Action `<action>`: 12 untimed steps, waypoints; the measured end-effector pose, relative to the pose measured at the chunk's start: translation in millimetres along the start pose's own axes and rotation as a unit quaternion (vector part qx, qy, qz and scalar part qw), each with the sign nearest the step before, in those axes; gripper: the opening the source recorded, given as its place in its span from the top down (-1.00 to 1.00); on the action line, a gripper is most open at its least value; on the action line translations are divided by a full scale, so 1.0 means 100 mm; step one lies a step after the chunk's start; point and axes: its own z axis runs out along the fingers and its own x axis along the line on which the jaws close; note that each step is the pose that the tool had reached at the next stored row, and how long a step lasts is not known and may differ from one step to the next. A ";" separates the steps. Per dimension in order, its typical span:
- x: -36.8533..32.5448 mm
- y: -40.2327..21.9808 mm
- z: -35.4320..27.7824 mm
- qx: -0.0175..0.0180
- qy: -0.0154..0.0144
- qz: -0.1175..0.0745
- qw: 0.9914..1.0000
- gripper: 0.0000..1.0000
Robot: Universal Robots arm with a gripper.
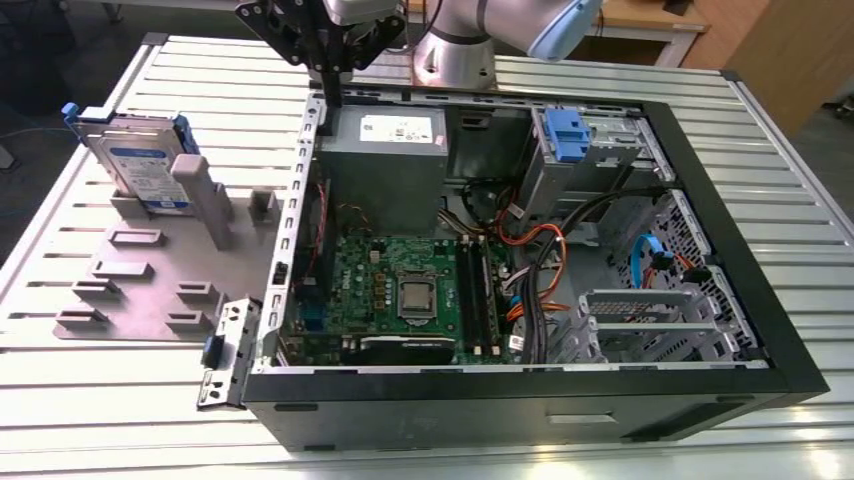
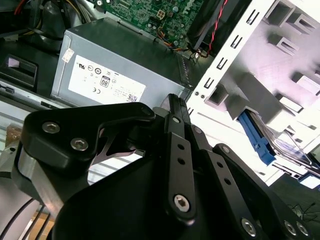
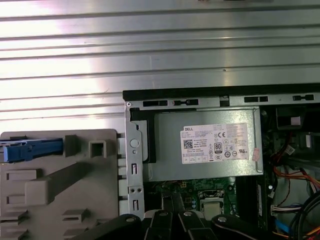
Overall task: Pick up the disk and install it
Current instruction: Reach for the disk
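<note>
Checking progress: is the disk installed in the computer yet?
No. The disk stands upright in the grey rack outside the case.

Exterior view: high, oblique, well back, takes in whole open black computer case [image 1: 534, 400] on ribbed silver metal table [image 1: 787, 200]. First wrist view: straight down onto grey metal box with white sticker [image 3: 165, 150]. Second wrist view: close, slanted, past black pincer [image 2: 175, 107]. All three share that box.

Disk [image 1: 140, 165] upright in fixture [image 1: 144, 288]: open above; grey post [image 1: 198, 195] close beside; case wall [image 1: 310, 170] near.
</note>
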 end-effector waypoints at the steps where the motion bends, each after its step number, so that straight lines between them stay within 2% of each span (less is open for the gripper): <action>1: 0.001 0.000 0.000 0.000 0.000 0.000 1.000 0.79; 12: 0.026 -0.002 -0.001 0.000 0.000 0.000 1.000 0.79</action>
